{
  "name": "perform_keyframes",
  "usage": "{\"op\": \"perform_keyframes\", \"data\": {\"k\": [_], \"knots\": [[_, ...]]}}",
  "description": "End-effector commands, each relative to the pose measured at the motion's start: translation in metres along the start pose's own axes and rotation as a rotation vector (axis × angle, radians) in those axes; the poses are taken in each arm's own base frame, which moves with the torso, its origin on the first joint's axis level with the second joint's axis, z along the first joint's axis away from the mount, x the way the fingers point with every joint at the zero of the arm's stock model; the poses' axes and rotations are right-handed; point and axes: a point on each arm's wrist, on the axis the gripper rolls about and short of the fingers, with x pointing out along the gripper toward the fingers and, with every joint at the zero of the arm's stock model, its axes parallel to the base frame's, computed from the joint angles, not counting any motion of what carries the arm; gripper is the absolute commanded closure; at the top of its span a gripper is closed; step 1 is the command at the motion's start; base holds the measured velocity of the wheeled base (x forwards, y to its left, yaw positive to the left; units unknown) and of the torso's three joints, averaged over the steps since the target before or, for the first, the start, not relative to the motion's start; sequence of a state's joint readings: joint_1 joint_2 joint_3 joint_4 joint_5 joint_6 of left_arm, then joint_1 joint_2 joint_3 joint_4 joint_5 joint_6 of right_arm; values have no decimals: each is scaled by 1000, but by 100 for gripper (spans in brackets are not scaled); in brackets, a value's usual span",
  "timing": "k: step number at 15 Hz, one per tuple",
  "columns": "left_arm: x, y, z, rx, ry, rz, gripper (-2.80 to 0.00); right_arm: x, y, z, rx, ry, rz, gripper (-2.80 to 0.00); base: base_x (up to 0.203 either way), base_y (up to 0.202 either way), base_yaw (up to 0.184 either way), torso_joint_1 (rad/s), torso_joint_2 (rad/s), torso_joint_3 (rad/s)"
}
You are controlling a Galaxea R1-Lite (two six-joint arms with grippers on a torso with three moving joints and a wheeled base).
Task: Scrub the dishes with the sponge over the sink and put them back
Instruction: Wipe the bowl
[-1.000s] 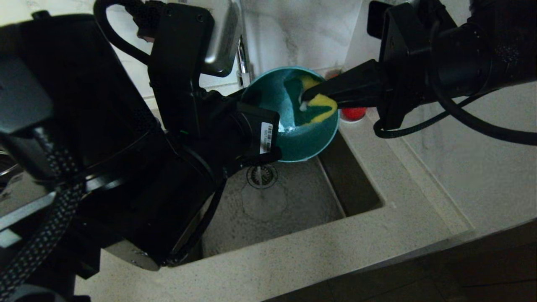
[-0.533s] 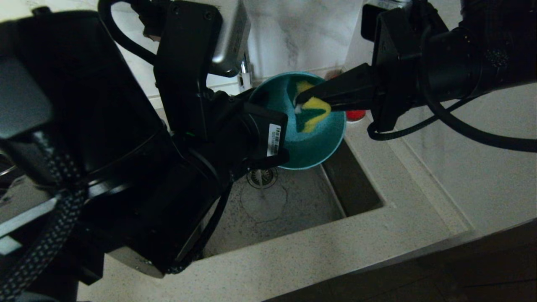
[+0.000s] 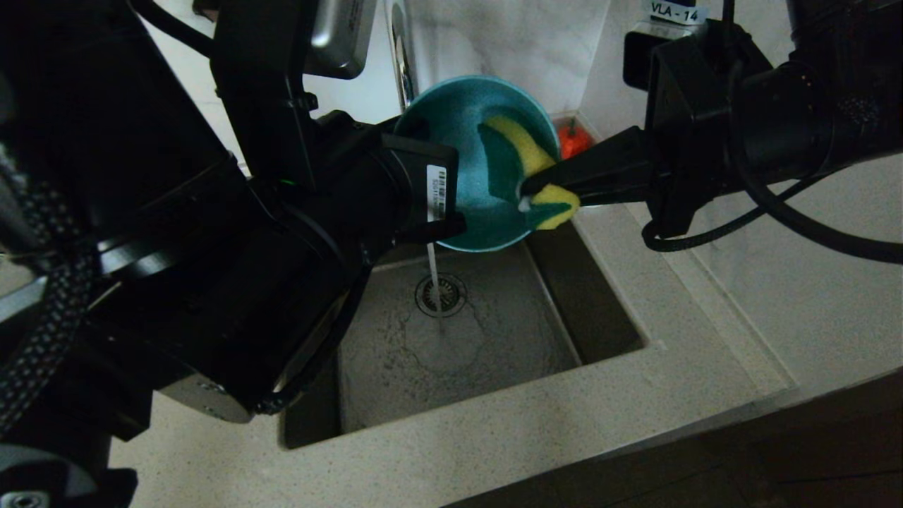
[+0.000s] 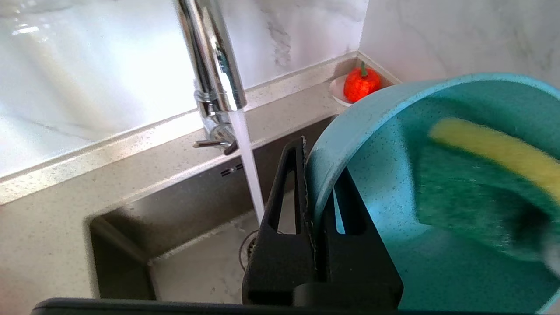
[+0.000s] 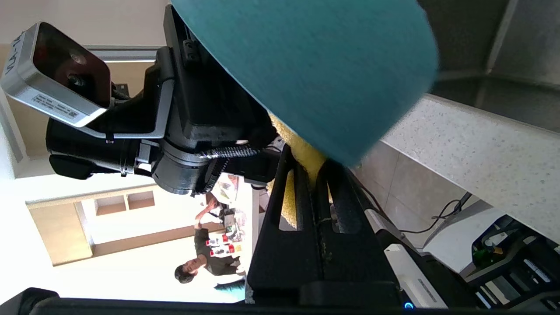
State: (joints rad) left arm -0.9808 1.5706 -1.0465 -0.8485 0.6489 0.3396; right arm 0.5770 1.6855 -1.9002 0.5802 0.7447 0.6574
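The teal-blue bowl hangs tilted over the sink, just right of the chrome tap. My left gripper is shut on its rim, one finger outside and one inside the bowl. The sponge, yellow with a green face, lies bent against the bowl's inner wall by the right rim. My right gripper comes in from the right and is shut on the sponge. In the right wrist view the bowl's outside fills the space above the gripper.
Water runs from the tap past the bowl's lower edge onto the drain strainer. A red fruit on a white saucer sits in the back corner. Speckled counter surrounds the sink, with marble walls behind.
The bowl has risen and shifted left toward the tap. The sponge has slid from the bowl's middle to its lower right rim. The water stream now shows under the bowl.
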Motion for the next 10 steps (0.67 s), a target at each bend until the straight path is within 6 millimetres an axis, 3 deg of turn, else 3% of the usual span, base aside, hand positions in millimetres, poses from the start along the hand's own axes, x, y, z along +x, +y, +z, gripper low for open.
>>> {"op": "perform_keyframes", "data": {"k": [1,10], "knots": [[1,2,1,1,-3,14,0,-9,3,1,-3,-20,2,0,0,0,0,0,0,0],[-9,-5,-16,38,43,-31,0,-7,7,11,-65,-70,38,0,0,0,0,0,0,0]]}}
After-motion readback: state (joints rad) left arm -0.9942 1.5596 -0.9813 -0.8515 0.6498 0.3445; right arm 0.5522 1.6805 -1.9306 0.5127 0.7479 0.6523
